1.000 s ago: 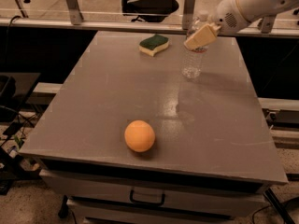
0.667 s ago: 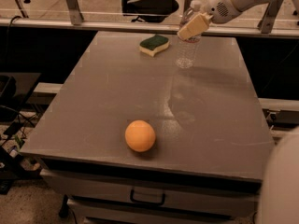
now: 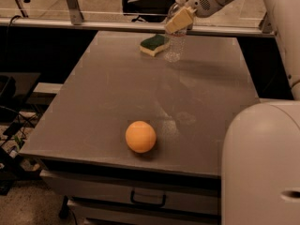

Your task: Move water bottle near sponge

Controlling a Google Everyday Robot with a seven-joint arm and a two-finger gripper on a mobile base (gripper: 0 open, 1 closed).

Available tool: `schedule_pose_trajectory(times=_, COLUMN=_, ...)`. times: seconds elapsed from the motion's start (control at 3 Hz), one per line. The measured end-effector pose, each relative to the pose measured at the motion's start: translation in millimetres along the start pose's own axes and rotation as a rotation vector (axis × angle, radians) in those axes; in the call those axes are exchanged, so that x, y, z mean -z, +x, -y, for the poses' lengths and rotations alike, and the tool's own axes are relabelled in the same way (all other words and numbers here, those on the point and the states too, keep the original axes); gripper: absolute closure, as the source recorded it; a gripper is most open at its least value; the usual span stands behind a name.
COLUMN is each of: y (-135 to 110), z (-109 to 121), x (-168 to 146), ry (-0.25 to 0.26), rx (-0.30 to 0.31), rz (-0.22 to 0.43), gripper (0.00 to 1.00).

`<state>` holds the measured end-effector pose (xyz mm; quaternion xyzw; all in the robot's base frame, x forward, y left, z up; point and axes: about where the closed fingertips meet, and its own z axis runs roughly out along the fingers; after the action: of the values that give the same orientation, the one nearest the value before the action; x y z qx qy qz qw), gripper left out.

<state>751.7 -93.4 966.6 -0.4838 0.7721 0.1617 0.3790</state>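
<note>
The water bottle (image 3: 174, 43) is clear and ribbed with a white cap, and stands upright at the far side of the grey table (image 3: 103, 97). It is just right of the sponge (image 3: 154, 44), which has a dark green top and a pale yellow base. My gripper (image 3: 179, 19), with tan fingers, reaches in from the upper right and is shut on the bottle's upper part. The bottle's base is at or just above the tabletop; I cannot tell whether it touches.
An orange ball (image 3: 140, 136) lies near the table's front edge. My white robot body (image 3: 260, 168) fills the lower right and my arm (image 3: 276, 13) runs along the right side. A rail and a chair stand behind the table. A drawer handle (image 3: 147, 199) shows below.
My gripper has carried the bottle left and toward the far edge, from well right of the sponge to right beside it.
</note>
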Motion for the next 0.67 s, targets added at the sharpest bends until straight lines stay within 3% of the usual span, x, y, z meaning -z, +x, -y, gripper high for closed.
schedule_pose_trajectory(times=0.67, y=-10.5, z=8.1, x=-27.4, ry=-0.018, rx=-0.011, rz=-0.006, gripper=1.0)
